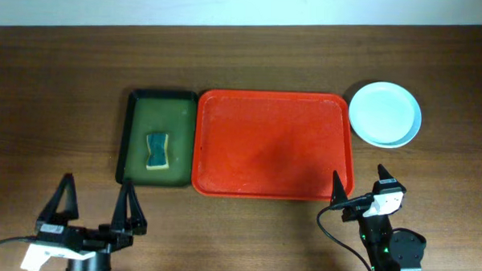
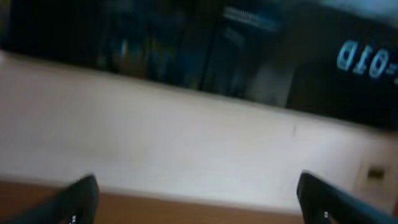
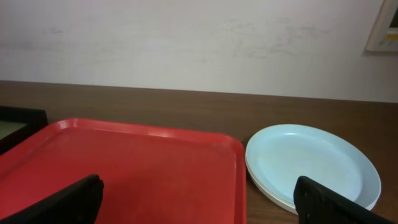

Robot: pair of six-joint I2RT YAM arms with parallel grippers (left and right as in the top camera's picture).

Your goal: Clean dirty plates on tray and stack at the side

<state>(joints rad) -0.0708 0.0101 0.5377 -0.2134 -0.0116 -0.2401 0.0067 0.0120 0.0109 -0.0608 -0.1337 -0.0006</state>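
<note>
The round pale plates (image 1: 385, 114) sit stacked on the worktop just right of the bare flat red plastic tray (image 1: 273, 145), and with both arms' jaws apart and empty, a careless right-arm sweep could knock the stack askew.

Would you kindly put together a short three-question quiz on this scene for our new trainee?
1. True or false: a plate lies on the red tray.
2. Fill in: the sponge lies in the smaller tray, whose colour is dark ___.
3. Choose one. The stack of plates stands: A) on the red tray; B) on the table, to the right of the red tray; C) on the smaller tray.
Key: 1 false; 2 green; 3 B.
</note>
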